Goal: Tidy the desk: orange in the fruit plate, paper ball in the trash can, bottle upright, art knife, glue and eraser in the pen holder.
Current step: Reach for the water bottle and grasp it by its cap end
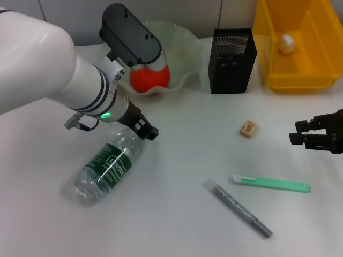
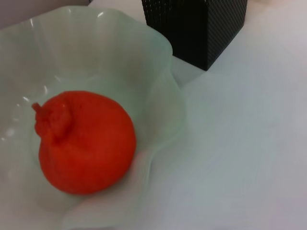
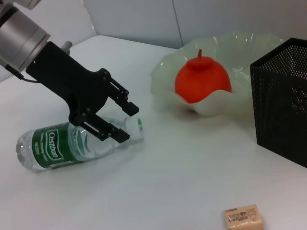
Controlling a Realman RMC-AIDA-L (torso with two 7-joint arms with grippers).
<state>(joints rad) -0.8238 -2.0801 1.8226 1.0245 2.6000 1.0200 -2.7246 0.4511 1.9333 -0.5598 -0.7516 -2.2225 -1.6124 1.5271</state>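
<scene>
The bottle (image 1: 107, 166) (image 3: 67, 146) lies on its side on the white desk. My left gripper (image 1: 148, 130) (image 3: 125, 120) is open at its cap end, one finger on each side of the neck. The orange (image 1: 150, 78) (image 2: 84, 141) (image 3: 202, 81) sits in the fruit plate (image 1: 188, 48) (image 2: 163, 62) (image 3: 165, 72). To its right stands the pen holder (image 1: 231, 60) (image 2: 201, 24) (image 3: 283, 100). The paper ball (image 1: 286, 43) rests in the trash can (image 1: 300, 80). The eraser (image 1: 248, 128) (image 3: 243, 216), green art knife (image 1: 270, 183) and grey glue stick (image 1: 238, 209) lie on the desk. My right gripper (image 1: 298, 132) hovers open at the right edge.
The left arm's white forearm (image 1: 48, 69) spans the upper left of the head view, over the desk's left side and partly in front of the fruit plate.
</scene>
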